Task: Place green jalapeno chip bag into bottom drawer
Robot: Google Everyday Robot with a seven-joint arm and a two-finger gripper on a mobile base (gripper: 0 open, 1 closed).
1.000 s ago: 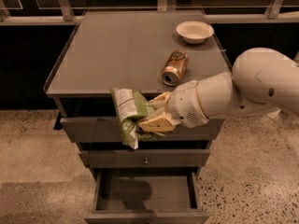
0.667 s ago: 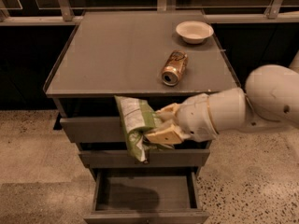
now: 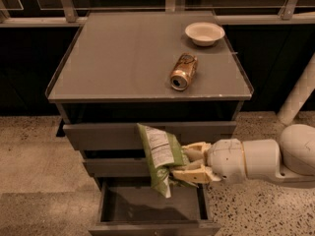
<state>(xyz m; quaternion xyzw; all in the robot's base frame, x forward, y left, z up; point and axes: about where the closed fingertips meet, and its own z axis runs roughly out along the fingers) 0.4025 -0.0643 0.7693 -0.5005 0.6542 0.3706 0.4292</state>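
- The grey cabinet's flat top surface [image 3: 133, 58] carries only the can and the bowl, both where they were a second ago.
- The white robot arm [image 3: 261, 161] reaches in from the right and has sunk lower than before, now level with the middle drawer front.
- The plain grey bottom drawer [image 3: 142, 210] stands pulled open, as earlier.
- The crumpled green and white jalapeno chip bag [image 3: 160, 156] has come down and slightly right; it hangs upright in front of the upper drawers, its lower tip over the open drawer's back edge.
- The cream-coloured claw [image 3: 185, 162] grips the bag's right edge, fingers closed on it.
- The bronze-gold soda can [image 3: 183, 71] lies on its side.
- The small white round bowl [image 3: 204, 32] sits near the back right corner.
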